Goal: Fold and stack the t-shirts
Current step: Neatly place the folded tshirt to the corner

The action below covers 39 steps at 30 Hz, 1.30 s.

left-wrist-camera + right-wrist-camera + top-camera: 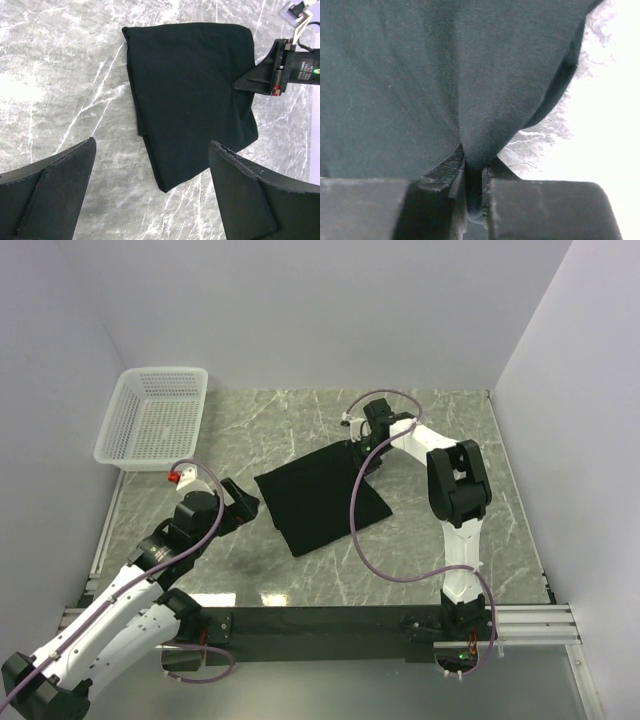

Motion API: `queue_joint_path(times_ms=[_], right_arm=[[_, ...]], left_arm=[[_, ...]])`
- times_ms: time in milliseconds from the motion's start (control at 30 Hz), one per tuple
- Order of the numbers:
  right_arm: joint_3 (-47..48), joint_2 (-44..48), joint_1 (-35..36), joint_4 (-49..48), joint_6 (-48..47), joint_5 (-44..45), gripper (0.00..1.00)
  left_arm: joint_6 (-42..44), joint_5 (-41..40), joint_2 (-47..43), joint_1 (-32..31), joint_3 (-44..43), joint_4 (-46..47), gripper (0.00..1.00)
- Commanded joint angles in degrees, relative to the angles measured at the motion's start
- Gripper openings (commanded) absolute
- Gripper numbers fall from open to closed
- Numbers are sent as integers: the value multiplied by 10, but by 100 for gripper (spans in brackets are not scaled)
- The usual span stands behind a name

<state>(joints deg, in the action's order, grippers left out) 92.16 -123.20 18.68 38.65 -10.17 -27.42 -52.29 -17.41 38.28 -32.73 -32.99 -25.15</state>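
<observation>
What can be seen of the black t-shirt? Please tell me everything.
The t-shirt is plain black cloth, matte, folded into a compact rectangle with layered edges; no logo shows. It lies flat and askew near the middle of the marble table. The right gripper is shut on a pinched fold at its far right corner. Nothing else touches it.

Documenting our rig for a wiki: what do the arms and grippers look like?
The left arm and right arm have white links and black joint housings. A thin purple cable loops along each. The left gripper and right gripper are black, with wedge-shaped matte fingers. A small red part sits by the left wrist; a green light glows behind the right gripper.
</observation>
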Motion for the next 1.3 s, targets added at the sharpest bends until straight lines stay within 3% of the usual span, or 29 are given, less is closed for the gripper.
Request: queue_joint_path(times_ms=[0, 133, 333, 633, 900, 1100, 1200, 1233, 1267], right_arm=[[-12, 10, -6, 7, 7, 9, 2], [-21, 42, -36, -6, 9, 1, 0], [-12, 74, -150, -16, 10, 17, 0], [102, 19, -301, 22, -84, 151, 0], [210, -27, -341, 13, -114, 260, 0], [286, -72, -358, 27, -109, 286, 0], [299, -71, -357, 26, -116, 296, 39], [293, -65, -357, 15, -118, 299, 59], [290, -60, -357, 8, -121, 308, 64]], left_arm=[[-8, -5, -18, 3, 3, -10, 99], [-13, -8, -34, 3, 9, -16, 99], [-18, -5, -47, 3, 21, -13, 99], [-14, 3, -34, 4, 24, 2, 99], [-12, 10, -23, 5, 26, 12, 99], [-8, 11, -15, 5, 22, 14, 99], [-7, 11, -15, 6, 20, 12, 99], [-7, 11, -15, 5, 20, 12, 100], [-6, 11, -15, 5, 19, 12, 99]])
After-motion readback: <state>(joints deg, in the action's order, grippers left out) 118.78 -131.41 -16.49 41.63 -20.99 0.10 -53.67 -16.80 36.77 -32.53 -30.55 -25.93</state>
